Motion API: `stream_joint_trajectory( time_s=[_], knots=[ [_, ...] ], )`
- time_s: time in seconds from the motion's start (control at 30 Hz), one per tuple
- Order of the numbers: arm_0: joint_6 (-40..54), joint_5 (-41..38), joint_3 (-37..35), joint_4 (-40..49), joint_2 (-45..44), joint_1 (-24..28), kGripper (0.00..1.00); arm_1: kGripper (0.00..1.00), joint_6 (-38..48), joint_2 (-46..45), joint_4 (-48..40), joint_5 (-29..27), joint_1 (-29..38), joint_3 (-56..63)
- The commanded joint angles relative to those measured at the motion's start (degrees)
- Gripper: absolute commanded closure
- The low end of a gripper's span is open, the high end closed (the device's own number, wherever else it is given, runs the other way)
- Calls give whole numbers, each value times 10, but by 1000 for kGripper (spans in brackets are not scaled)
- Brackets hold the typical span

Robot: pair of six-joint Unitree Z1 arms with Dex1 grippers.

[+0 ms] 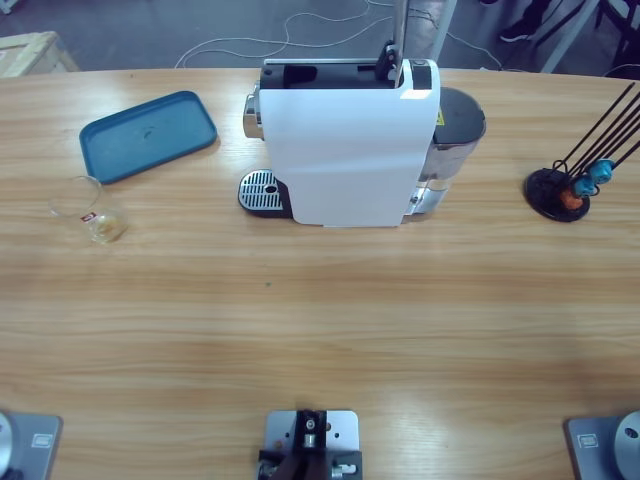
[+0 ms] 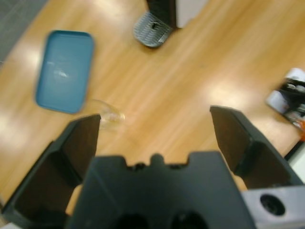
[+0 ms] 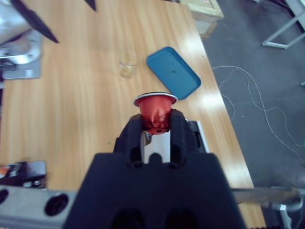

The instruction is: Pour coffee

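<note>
in the right wrist view the right gripper [image 3: 156, 125], clamped on a red capsule [image 3: 155, 110], hangs above the coffee machine [image 1: 350, 140], while the left gripper [image 2: 155, 131] gapes empty, the glass tumbler [image 2: 107, 114] up-left of it.

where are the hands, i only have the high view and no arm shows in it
Observer: The right hand is shut on a red capsule; the right wrist view shows it.
Operator: and the left one
Observer: The left hand is open, with nothing between its jaws.
Operator: what is it facing
Observer: It looks down on the table, with the glass tumbler just past one jaw and the blue tray beyond that.
</note>
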Motion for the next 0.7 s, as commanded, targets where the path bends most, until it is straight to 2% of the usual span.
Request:
stream_joint_trajectory(
  time_s=[0.03, 0.13, 0.23, 0.4, 0.7],
  knots=[
    [86, -5, 19, -6, -32, 58, 0, 1000, -13, 125, 30, -71, 5, -69],
    [90, 0, 42, -20, -44, 63, 0, 1000, -29, 147, 29, -98, 0, -79],
    [93, -14, 66, -57, -69, 99, 0, 1000, -34, 156, 28, -111, -19, -81],
    [95, -37, 95, -95, -71, 106, 0, 1000, -42, 164, 36, -82, -38, -80],
    [95, -61, 103, -97, -74, 107, 0, 1000, -88, 176, 49, -34, -69, -66]
  ],
)
